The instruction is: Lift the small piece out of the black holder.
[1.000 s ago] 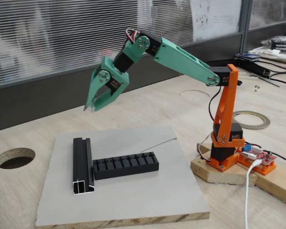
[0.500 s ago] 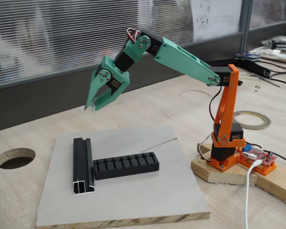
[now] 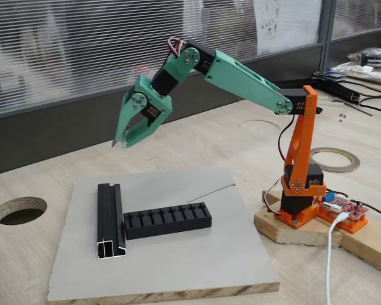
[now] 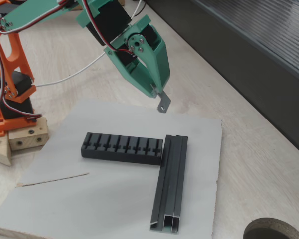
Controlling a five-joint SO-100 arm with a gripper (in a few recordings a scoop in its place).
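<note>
My green gripper [image 3: 119, 141] hangs in the air above the far left part of the grey board, well clear of it. In the closer fixed view the gripper [image 4: 158, 93] is shut on the small piece [image 4: 163, 104], a tiny pale grey tab that dangles from the fingertips. The black holder [image 3: 168, 220] lies flat on the board with its row of narrow slots facing up, and its slots look empty [image 4: 122, 148]. The gripper is above and beyond the holder's end that meets the rail.
A long black channel rail [image 3: 110, 219] [image 4: 170, 181] lies at a right angle against the holder's end. A thin grey line [image 3: 213, 190] crosses the grey board [image 3: 178, 267]. The wooden table has a round hole [image 3: 19, 210] and a tape roll [image 3: 334, 159]; the orange arm base [image 3: 301, 190] stands right.
</note>
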